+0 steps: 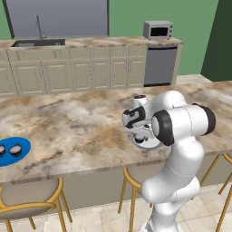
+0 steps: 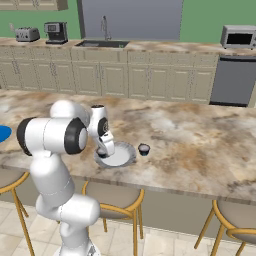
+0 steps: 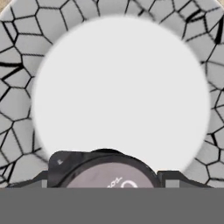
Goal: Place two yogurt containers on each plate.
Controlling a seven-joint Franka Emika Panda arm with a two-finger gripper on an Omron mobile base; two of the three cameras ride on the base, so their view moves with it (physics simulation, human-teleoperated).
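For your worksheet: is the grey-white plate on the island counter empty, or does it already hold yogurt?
One yogurt container sits at the grey-white plate, between the gripper fingers; whether it rests there, cannot tell.

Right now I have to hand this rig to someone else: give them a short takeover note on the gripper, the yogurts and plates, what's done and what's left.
Gripper: low over the grey-white plate, shut on a yogurt container seen between the fingers in the hand view; not yet released.
Blue plate, far left of the island counter: two yogurt containers on it, done.
Grey-white plate: its centre looks bare; only the held cup is over it.
Fourth yogurt container: on the counter just right of the grey-white plate, off it.
Left: release the held cup on the grey-white plate, then fetch the fourth cup and place it there too.
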